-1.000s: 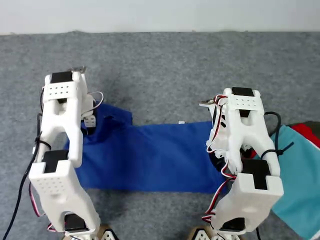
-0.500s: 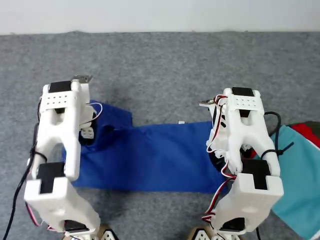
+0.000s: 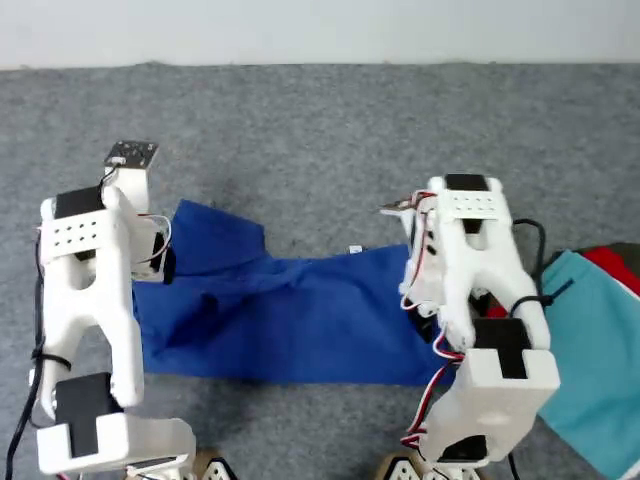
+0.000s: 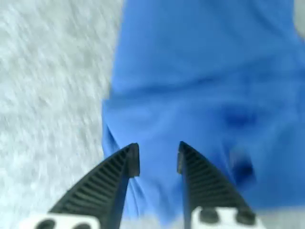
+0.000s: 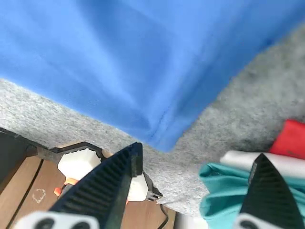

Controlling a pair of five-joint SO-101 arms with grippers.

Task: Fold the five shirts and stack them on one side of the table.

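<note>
The blue shirt (image 3: 300, 315) lies flat on the grey-covered bench (image 3: 330, 140), spread as a long band across its middle and closer to the near edge than the far one. One end reaches under the left arm (image 3: 85, 290) and the other runs under the right arm (image 3: 475, 280). At the left end a sleeve sticks out toward the far edge, and the cloth there is rumpled into a few soft folds.

The left gripper (image 4: 157, 160) sits over the shirt's left end, close to where the blue cloth meets the bare grey covering. Its jaws are released, with a narrow gap between them; blue cloth shows through the gap, but whether the tips touch it cannot be told.

The right gripper (image 5: 198, 160) hangs above the shirt's right near corner, by the bench's near edge. Its jaws are spread wide and grasp nothing — one fingertip is over the grey covering beside the blue corner, and the other is over the teal shirt (image 5: 224, 191).

That teal shirt (image 3: 600, 370) lies at the right edge of the bench, just beside the right arm, and a red shirt (image 3: 612, 262) rests against its far side.
</note>
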